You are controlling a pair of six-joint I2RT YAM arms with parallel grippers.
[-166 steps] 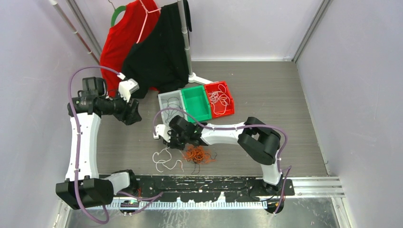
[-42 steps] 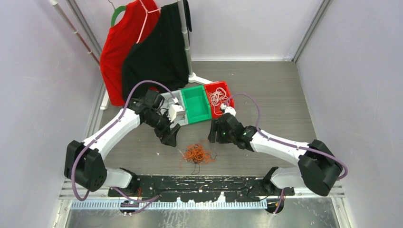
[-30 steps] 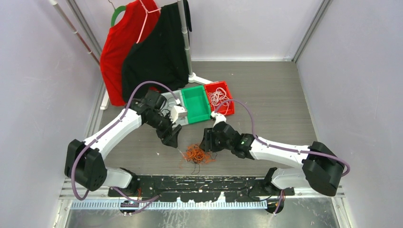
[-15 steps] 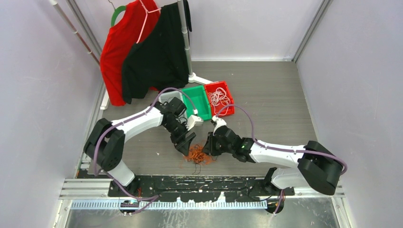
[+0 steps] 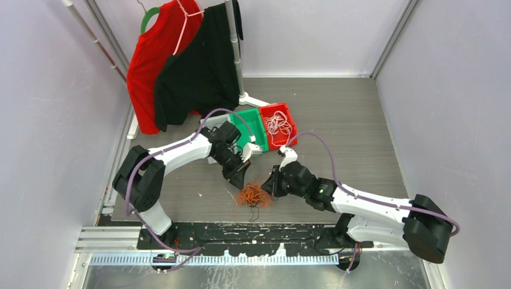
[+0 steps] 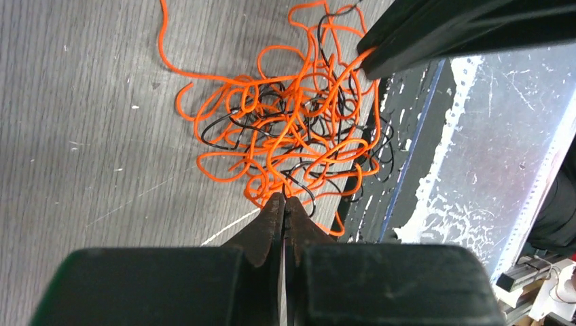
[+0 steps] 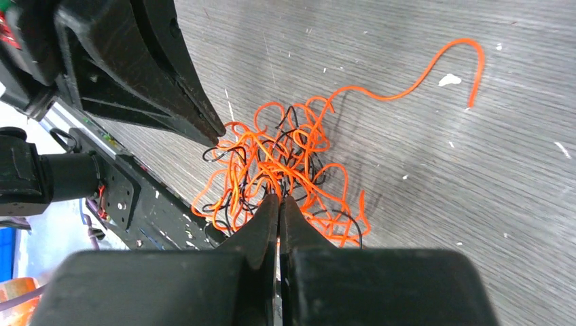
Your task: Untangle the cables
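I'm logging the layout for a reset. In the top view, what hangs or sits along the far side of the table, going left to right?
red shirt → black shirt → green bin → red bin

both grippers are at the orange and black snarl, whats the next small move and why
Probably ease the left gripper and right gripper slightly apart: both are shut at opposite edges of the cables, so any pinched strand should draw out.
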